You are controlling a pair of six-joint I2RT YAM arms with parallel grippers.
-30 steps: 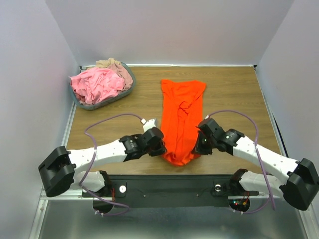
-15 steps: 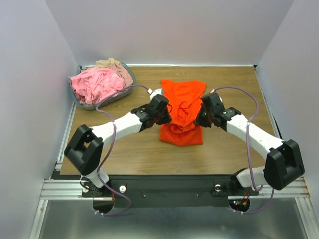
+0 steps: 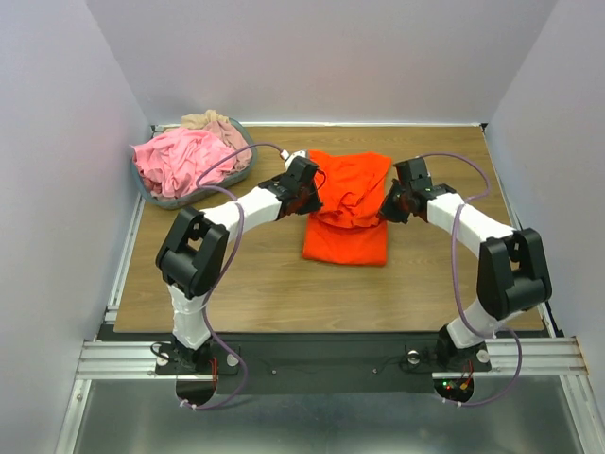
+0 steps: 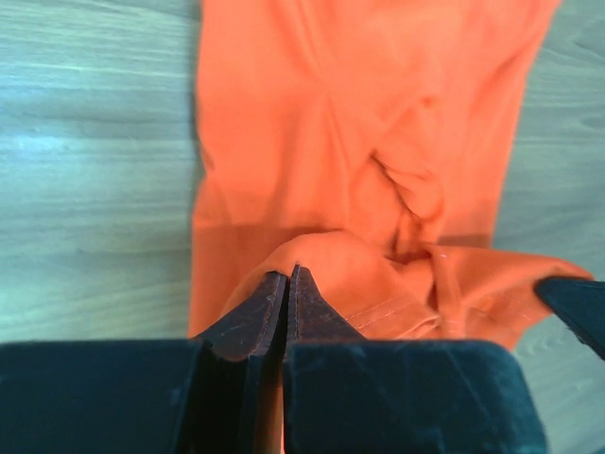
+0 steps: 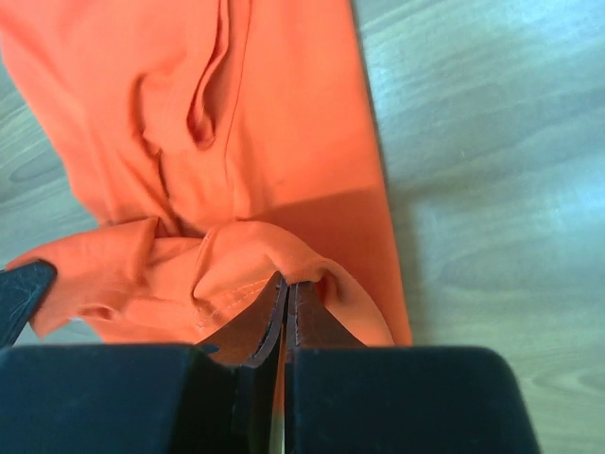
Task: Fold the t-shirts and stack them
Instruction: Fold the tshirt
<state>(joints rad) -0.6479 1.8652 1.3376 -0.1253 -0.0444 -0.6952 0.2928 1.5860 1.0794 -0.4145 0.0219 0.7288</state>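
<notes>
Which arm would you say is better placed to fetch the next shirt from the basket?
Probably left: the left gripper grips the orange shirt on the side nearest the basket; the right gripper is beyond it.

Pale walls (image 3: 331, 57) enclose a wooden table (image 3: 255, 293) on three sides.

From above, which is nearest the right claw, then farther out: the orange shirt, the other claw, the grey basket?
1. Orange t-shirt: pinched by the right gripper itself.
2. Left gripper: across the shirt, to the left.
3. Grey basket: far left corner.
</notes>
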